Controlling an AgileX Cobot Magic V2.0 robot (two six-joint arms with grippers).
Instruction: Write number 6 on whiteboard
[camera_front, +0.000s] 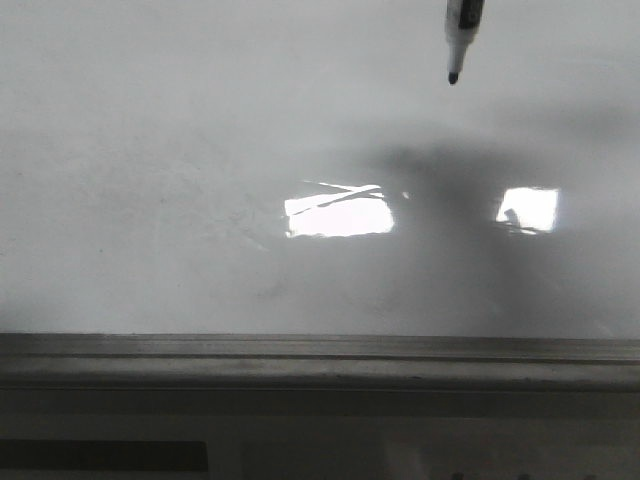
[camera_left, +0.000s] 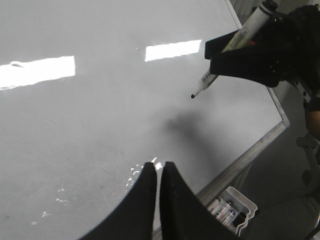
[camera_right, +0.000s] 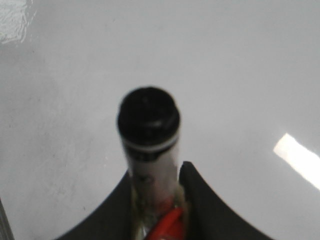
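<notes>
The whiteboard (camera_front: 150, 150) is glossy white with faint smudges, and I see no number 6 on it in any view. My right gripper (camera_right: 155, 172) is shut on a black-tipped marker (camera_right: 148, 130). In the front view only the marker (camera_front: 462, 30) shows, tip down at the top, right of centre. In the left wrist view the right gripper (camera_left: 250, 55) holds the marker (camera_left: 212, 75) slanted, with its tip apart from its shadow on the whiteboard (camera_left: 75, 125). My left gripper (camera_left: 158, 165) is shut and empty over the board's near part.
A grey metal edge rail (camera_front: 320, 355) runs along the board's near side and also shows in the left wrist view (camera_left: 250, 155). A white tray (camera_left: 247, 205) with spare markers sits below the rail. Bright window reflections (camera_front: 338, 212) lie on the board.
</notes>
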